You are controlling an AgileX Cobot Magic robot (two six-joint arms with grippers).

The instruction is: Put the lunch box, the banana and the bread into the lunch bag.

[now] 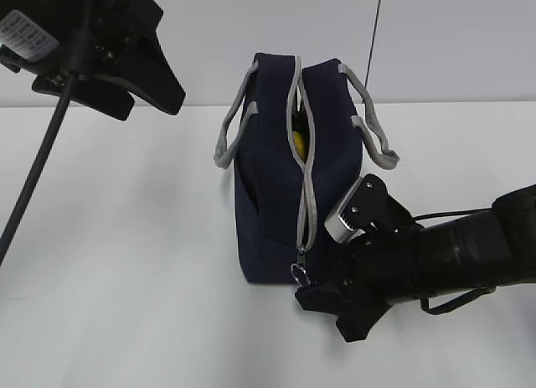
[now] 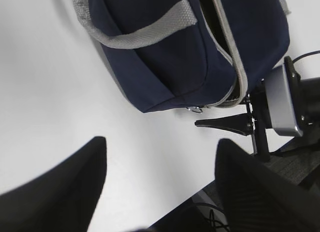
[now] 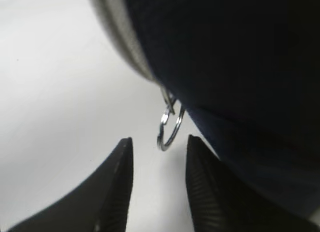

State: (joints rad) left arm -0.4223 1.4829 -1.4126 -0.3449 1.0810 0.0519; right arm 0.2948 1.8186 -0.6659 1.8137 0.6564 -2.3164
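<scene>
The navy lunch bag point(image 1: 268, 195) stands mid-table, and its grey zipper point(image 1: 306, 166) gapes near the top. A sliver of the yellow banana point(image 1: 297, 142) shows inside. The lunch box and the bread are hidden. The metal ring pull point(image 3: 169, 129) hangs at the bag's near lower end. My right gripper point(image 3: 160, 140) is open, and the ring's lower edge sits at the gap between the fingertips, touching neither. In the exterior view that gripper point(image 1: 311, 294) lies low beside the ring point(image 1: 300, 273). My left gripper point(image 1: 146, 103) hovers high at the far left, open and empty point(image 2: 162, 142).
Two grey strap handles point(image 1: 230, 132) point(image 1: 373, 124) droop to either side of the bag. A black cable point(image 1: 33, 178) hangs down from the left arm. The white table point(image 1: 126, 262) is bare to the bag's left and in front of it.
</scene>
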